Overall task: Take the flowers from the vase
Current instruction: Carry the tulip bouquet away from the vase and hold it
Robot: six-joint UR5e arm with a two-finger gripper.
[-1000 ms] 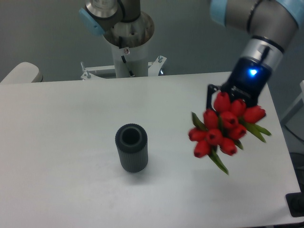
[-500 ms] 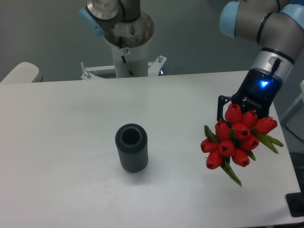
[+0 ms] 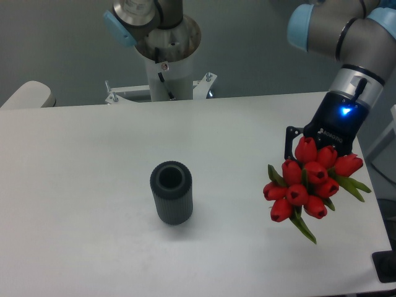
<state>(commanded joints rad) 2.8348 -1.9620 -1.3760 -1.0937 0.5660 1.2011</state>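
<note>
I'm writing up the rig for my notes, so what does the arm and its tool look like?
The arm has grey tube links with light blue joint caps. A silver wrist ring leads to a black tool body with a glowing blue light and small white lettering. No cables show on it.

— What was on that white table (image 3: 93, 154)?
— Only the vase (image 3: 171, 192), a dark grey ribbed cylinder standing upright, mouth open to the ceiling.
— Whereabouts?
— Just toward seven o'clock of the tabletop's middle, well apart from every edge.
</note>
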